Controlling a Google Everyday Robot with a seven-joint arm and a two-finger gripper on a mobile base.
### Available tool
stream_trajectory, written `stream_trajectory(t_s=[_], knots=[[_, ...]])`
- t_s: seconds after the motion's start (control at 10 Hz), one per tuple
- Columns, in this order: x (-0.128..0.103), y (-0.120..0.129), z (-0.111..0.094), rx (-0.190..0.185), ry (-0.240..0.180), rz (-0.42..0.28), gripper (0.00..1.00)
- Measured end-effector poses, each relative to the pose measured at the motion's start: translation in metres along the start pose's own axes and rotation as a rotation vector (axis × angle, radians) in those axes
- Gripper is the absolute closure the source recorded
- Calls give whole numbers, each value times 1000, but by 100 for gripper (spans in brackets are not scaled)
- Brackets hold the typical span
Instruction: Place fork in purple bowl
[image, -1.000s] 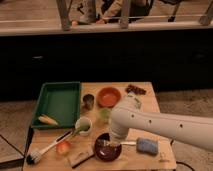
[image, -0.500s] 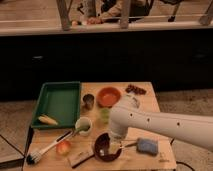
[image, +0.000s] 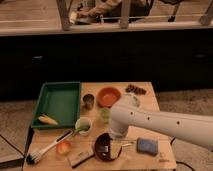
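fork (image: 121, 145) now bowl-side, below pincer (image: 111, 141)

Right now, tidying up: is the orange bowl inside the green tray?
No, the orange bowl sits on the table right of the green tray; the gripper hovers over the purple bowl.

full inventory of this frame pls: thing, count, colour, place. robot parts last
table: 1, light wood, centre
tray: 1, green, table's left rear
yellow item: 1, in tray's front corner
metal cup: 1, dark, right of tray
orange bowl: 1, rear centre
dark snack item: 1, brown, rear right
green cup: 1, in front of orange bowl
white cup: 1, holding a green spoon
brush: 1, white handle, front left
orange fruit: 1, beside brush
purple bowl: 1, front centre
fork: 1, silvery, at purple bowl's right edge
sponge: 1, blue, front right
wooden block: 1, front edge
arm: 1, white, from right
gripper: 1, over purple bowl
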Motion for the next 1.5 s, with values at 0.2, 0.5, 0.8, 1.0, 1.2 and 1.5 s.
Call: stream_trajectory(t_s=[0.2,0.5,0.8,1.0,1.2,1.5], knots=[[1,0,0,-4,-5,-11,20],[2,2,0,-13,-18,-38,20],[-2,3,-1,-17,-29,-76,20],[-3,4,-2,-16,-35,-97,20],[-4,4,-4,-15,-43,-117,20],[-5,4,-4,-15,-43,-118,20]])
